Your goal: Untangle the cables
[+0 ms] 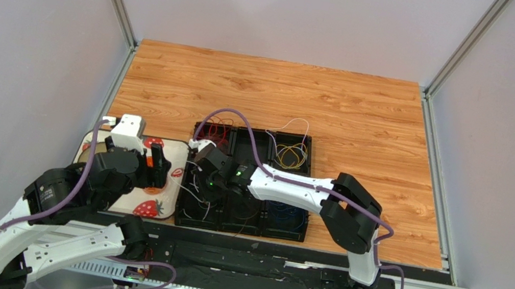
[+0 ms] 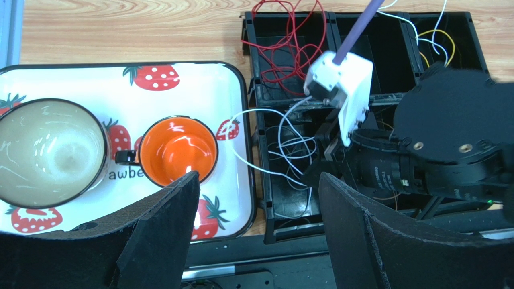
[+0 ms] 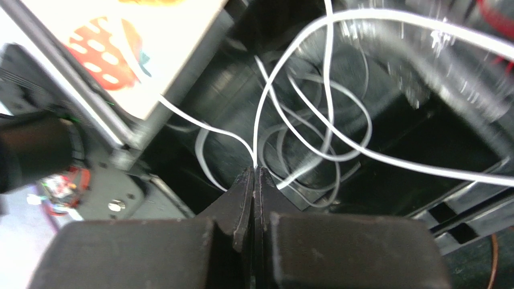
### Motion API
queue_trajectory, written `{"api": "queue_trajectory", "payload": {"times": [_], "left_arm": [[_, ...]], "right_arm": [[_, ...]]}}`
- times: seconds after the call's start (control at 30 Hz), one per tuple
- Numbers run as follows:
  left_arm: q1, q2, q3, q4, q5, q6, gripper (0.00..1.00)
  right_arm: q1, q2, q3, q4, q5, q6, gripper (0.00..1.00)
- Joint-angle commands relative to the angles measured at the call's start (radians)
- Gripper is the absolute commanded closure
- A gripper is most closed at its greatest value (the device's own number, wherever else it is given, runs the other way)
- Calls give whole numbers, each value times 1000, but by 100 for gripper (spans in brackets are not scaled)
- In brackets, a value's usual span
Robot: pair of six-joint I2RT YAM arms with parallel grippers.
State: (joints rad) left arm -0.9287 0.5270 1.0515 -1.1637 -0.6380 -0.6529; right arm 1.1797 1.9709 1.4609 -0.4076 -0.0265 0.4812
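Here, the right arm rises from its base at the lower right of the overhead view and folds at an elbow toward the right edge. Its forearm stretches leftward until the right gripper (image 3: 254, 174) hangs over the left column of the black plastic compartment tray (image 1: 255, 231). Its fingers are pressed together on a thin white wire (image 3: 254, 158), nipped right at the tips. The left arm climbs from the lower left corner. The left gripper (image 2: 258, 177) is held over the right edge of the white, black-rimmed strawberry-print serving tray (image 2: 199, 96), its fingers spread wide with nothing between them.

The cables lie in the black tray, in the middle of the wooden tabletop (image 1: 269, 92). Tangled red wires (image 2: 283, 45) fill the upper left compartment, yellow wires (image 1: 289, 157) sit in the upper right, and blue wires (image 1: 284, 215) are coiled at the lower right. The white wire's loops fill the lower left compartment, and one loop strays over the wall onto the serving tray's rim. An orange ceramic mug (image 2: 178, 150) and a large beige, dark-rimmed cup (image 2: 48, 153) stand on that tray.

From overhead, the right wrist and its purple hose (image 2: 357, 29) cover the black tray's middle and hide the pinch, while the left arm covers the mug and cup. Only the right wrist camera shows the closed tips on the wire. The left wrist camera alone shows the crockery, with the right arm blocking the compartments on its right.
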Motion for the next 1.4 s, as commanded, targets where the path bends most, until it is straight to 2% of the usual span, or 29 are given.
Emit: {"api": "queue_trajectory", "payload": {"times": [0.0,0.23,0.5,0.6,0.63,0.73,0.97,1.13,1.2,1.37], "left_arm": [[4,14,-5,2,-17,-10,20],[7,22,-4,2,-17,-10,20],[8,25,-4,2,-17,-11,20],[8,22,-4,2,-17,-11,19],[8,21,-4,2,-17,-10,19],[8,21,-4,2,-17,-10,20],[11,21,-4,6,-12,-10,19],[11,22,-5,6,-12,-8,19],[11,25,-8,6,-12,-8,19],[11,42,-5,6,-11,-7,19]], "right_arm": [[5,-30,-82,9,26,-1,100],[9,-50,-117,-20,27,-1,100],[24,-83,-27,-122,68,-16,100],[31,-113,-17,-152,69,-10,88],[35,-124,-16,-160,69,-9,81],[43,-170,-14,-178,62,-4,75],[41,-271,16,-241,80,7,71],[41,-368,9,-281,154,-7,70],[41,-423,-49,-272,209,-10,69],[40,-586,-180,-215,292,-27,47]]}}
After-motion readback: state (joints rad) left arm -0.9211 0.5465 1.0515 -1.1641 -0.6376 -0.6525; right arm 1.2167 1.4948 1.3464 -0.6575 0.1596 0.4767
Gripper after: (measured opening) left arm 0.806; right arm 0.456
